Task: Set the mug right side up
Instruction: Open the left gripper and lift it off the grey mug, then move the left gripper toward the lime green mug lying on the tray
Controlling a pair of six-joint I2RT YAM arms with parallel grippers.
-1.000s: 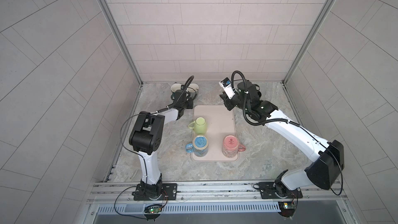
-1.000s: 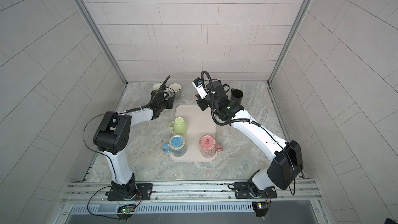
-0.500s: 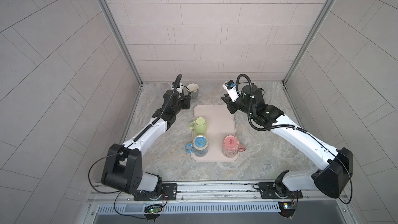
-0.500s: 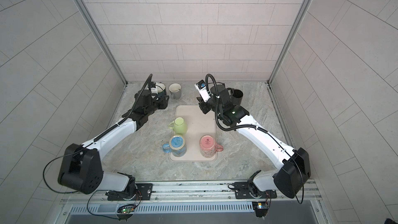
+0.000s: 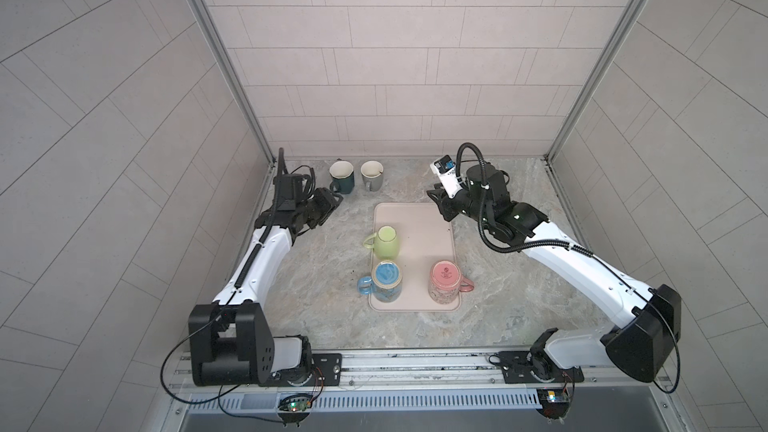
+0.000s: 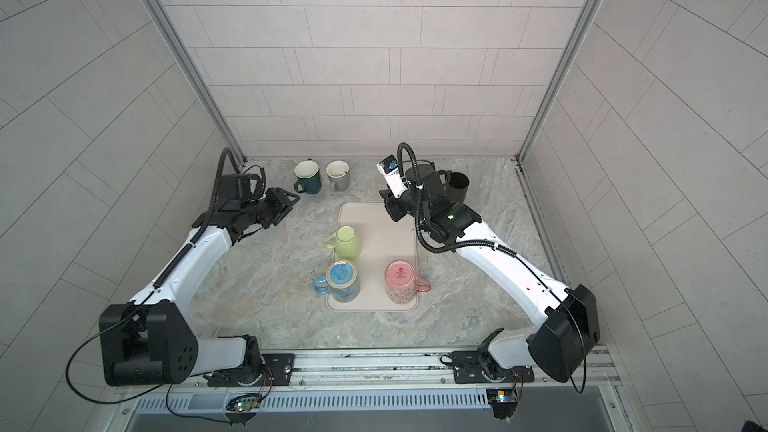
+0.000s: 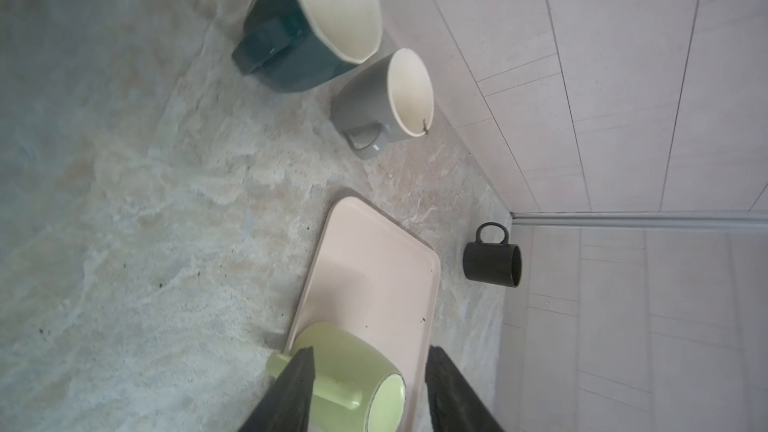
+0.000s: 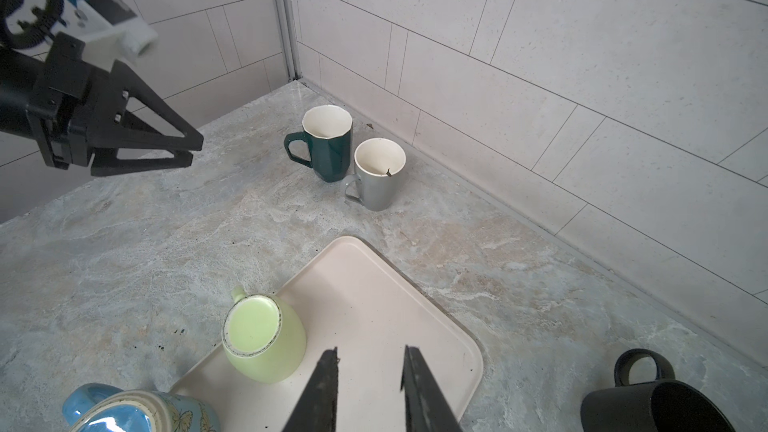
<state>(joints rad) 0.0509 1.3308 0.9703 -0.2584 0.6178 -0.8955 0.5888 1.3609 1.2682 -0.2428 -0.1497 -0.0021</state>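
Observation:
Three mugs stand upside down on the pale pink tray [image 5: 419, 222] [image 6: 382, 234]: a green mug [image 5: 387, 241] [image 6: 348, 242] [image 8: 266, 338] [image 7: 353, 371], a blue mug [image 5: 386, 282] [image 6: 341, 282] and a pink mug [image 5: 444, 288] [image 6: 400, 280]. My left gripper [image 5: 332, 201] [image 6: 293, 198] [image 7: 370, 351] hovers open and empty left of the tray's far end, just short of the teal mug. My right gripper [image 5: 434, 197] [image 6: 384, 197] [image 8: 370, 351] hangs over the tray's far right corner, jaws parted with nothing between them.
A dark teal mug [image 5: 343, 178] [image 8: 328, 143] and a grey mug [image 5: 372, 176] [image 8: 378, 176] stand upright side by side near the back wall. A black mug [image 6: 458, 187] [image 7: 492, 261] stands upright behind my right wrist. Walls close in on three sides.
My left gripper has drawn back to the left from the teal mug and opened wider. The right arm has lowered its elbow and its jaws have parted slightly.

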